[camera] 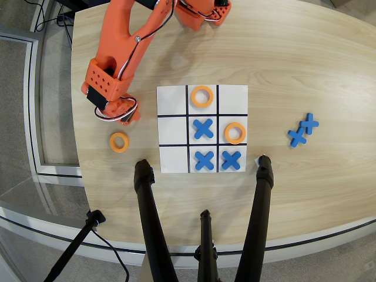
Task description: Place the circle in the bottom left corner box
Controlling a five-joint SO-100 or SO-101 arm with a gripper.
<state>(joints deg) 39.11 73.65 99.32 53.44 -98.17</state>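
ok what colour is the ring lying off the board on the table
Orange, the same as the two rings on the grid. The loose ring shows best in the overhead view, left of the board.

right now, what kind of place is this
Probably an office or lab demo setup: a rounded wooden table, a paper tic-tac-toe board beside the orange robot arm, and black tripod legs at the table's edge.

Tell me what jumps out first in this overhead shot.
The orange arm reaches down the table's left side, its gripper just above a loose orange ring. Mid-table sits the tic-tac-toe board, holding two orange rings and three blue crosses, with its bottom-left box empty.
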